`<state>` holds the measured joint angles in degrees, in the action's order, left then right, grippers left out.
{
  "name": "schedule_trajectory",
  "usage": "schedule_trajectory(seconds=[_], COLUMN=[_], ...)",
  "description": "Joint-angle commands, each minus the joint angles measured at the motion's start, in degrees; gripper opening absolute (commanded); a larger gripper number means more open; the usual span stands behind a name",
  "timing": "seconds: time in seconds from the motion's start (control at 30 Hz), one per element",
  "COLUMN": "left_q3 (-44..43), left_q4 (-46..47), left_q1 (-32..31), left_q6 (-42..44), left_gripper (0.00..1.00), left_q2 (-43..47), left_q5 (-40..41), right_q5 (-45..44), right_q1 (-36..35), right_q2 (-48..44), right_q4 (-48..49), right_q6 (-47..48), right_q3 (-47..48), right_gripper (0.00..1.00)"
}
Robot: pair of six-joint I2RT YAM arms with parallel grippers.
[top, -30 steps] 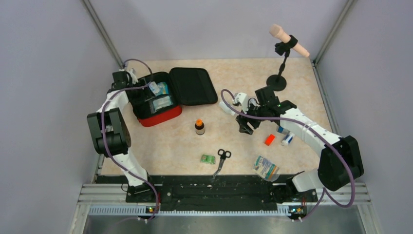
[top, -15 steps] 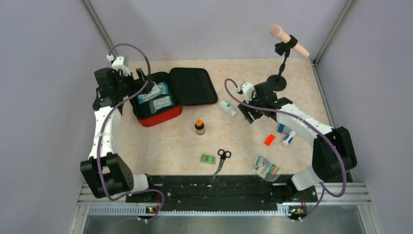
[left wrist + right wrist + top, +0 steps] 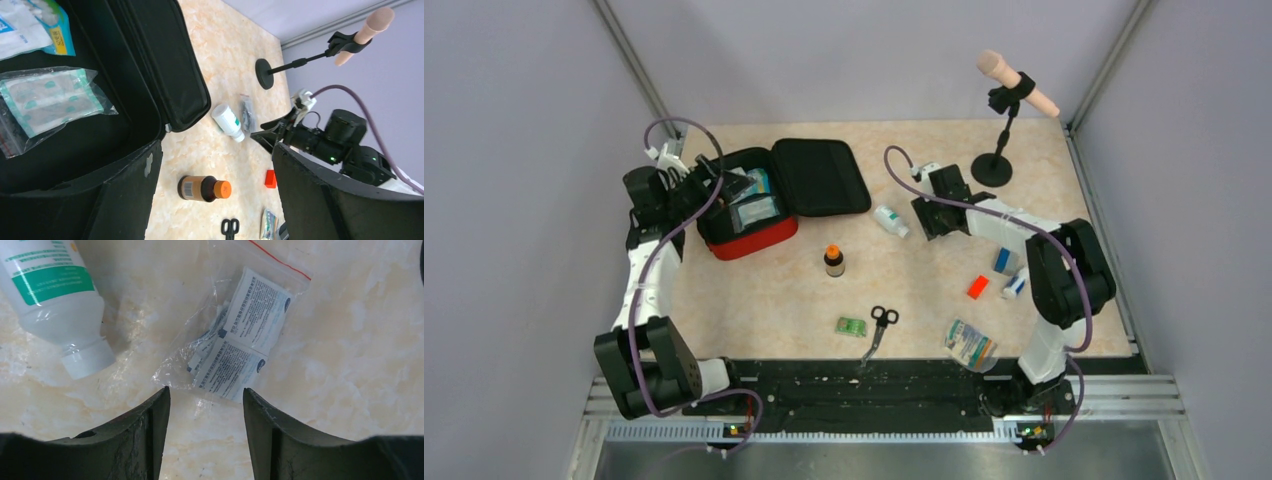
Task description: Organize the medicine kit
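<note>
The medicine kit (image 3: 759, 243) lies open at the back left, red shell below, black lid (image 3: 821, 177) folded out to the right. Packets lie in its black lining (image 3: 47, 100). My left gripper (image 3: 722, 182) hovers over the kit's left half, open and empty (image 3: 215, 165). My right gripper (image 3: 927, 218) is open and empty just above the table. Its fingertips (image 3: 205, 395) stand at the near edge of a clear bag of wipes (image 3: 245, 340). A white bottle with a green label (image 3: 890, 220) lies beside it, also in the right wrist view (image 3: 60, 290).
A brown bottle with an orange cap (image 3: 834, 260) stands mid-table. Scissors (image 3: 879, 325) and a green packet (image 3: 851, 326) lie near the front. A small red block (image 3: 977, 287), a blue box (image 3: 1006, 262), a tube (image 3: 1015, 285) and a bagged pack (image 3: 970, 345) lie at the right. A microphone stand (image 3: 994, 165) is behind.
My right gripper has moved back and down to the bag beside the white bottle. My left arm has lifted its gripper, which is still over the kit.
</note>
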<state>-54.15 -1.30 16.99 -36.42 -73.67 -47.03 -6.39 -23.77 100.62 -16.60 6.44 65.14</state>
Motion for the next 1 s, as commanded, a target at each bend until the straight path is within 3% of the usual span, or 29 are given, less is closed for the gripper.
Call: schedule_trajectory(seconds=[0.0, 0.2, 0.3, 0.33, 0.47, 0.53, 0.57, 0.83, 0.97], left_q3=[0.2, 1.6, 1.5, 1.6, 2.1, 2.8, 3.0, 4.8, 5.2], left_q4=[5.6, 5.6, 5.2, 5.2, 5.3, 6.2, 6.5, 6.4, 7.4], left_q1=[0.1, 0.1, 0.0, 0.1, 0.2, 0.2, 0.2, 0.1, 0.1], left_q6=[-2.4, -2.5, -2.3, -2.4, -2.9, -3.7, -3.8, -3.5, -4.3], left_gripper=[0.85, 0.82, 0.81, 0.81, 0.8, 0.8, 0.8, 0.78, 0.77], left_q2=[4.0, 5.1, 5.3, 5.4, 5.2, 5.0, 5.2, 6.1, 5.7], left_q5=[-1.9, -0.7, 0.4, 1.0, 3.7, 3.8, 3.9, 5.3, 5.0], right_q5=[-2.2, -3.7, -4.0, -4.0, -6.1, -5.8, -5.4, 3.5, 3.3], right_q1=[0.4, 0.6, 0.6, 0.6, 0.7, 0.9, 0.9, 0.6, 0.4], right_q2=[3.0, 7.3, 8.9, 9.0, 8.6, 7.9, 7.4, -5.6, -9.9], right_q4=[2.2, 3.1, 2.9, 2.8, 2.9, 2.9, 2.8, 3.4, 3.7], right_q6=[-2.7, -2.2, -1.9, -1.5, -0.4, -0.2, 0.1, 2.2, 3.6], right_q3=[4.1, 6.0, 6.4, 6.3, 5.4, 4.9, 4.7, 1.5, -0.7], right_gripper=[0.55, 0.53, 0.38, 0.25, 0.16, 0.02, 0.0, 0.0, 0.0])
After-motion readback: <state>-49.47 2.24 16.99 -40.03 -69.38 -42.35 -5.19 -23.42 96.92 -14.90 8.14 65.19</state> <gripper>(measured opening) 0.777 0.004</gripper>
